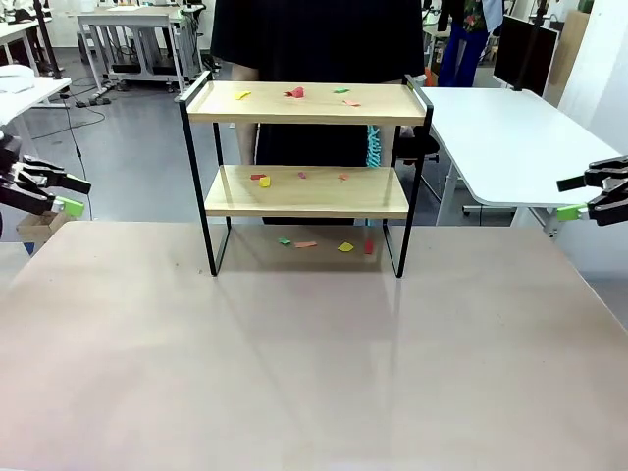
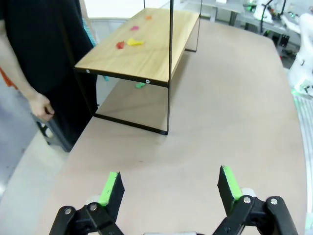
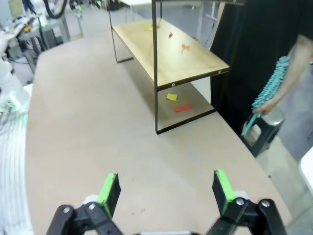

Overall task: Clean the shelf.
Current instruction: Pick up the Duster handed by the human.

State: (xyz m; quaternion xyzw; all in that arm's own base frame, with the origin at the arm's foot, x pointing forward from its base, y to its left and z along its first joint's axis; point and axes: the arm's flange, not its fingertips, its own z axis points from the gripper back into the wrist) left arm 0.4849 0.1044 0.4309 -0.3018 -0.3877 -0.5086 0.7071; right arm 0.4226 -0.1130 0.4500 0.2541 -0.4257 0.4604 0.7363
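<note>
Gaping wide, left claw [image 2: 170, 183] and right claw [image 3: 165, 181] idle — right wrist view catches a teal duster [image 3: 271, 85].

Black-framed light wood shelf [image 1: 314, 199] bears red, yellow, green and orange scraps [image 1: 264, 182].

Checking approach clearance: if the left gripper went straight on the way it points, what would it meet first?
Probably the bare table, short of the black end frame of the shelf: in its wrist view the open left gripper aims down at that surface. Depth is unclear.
</note>
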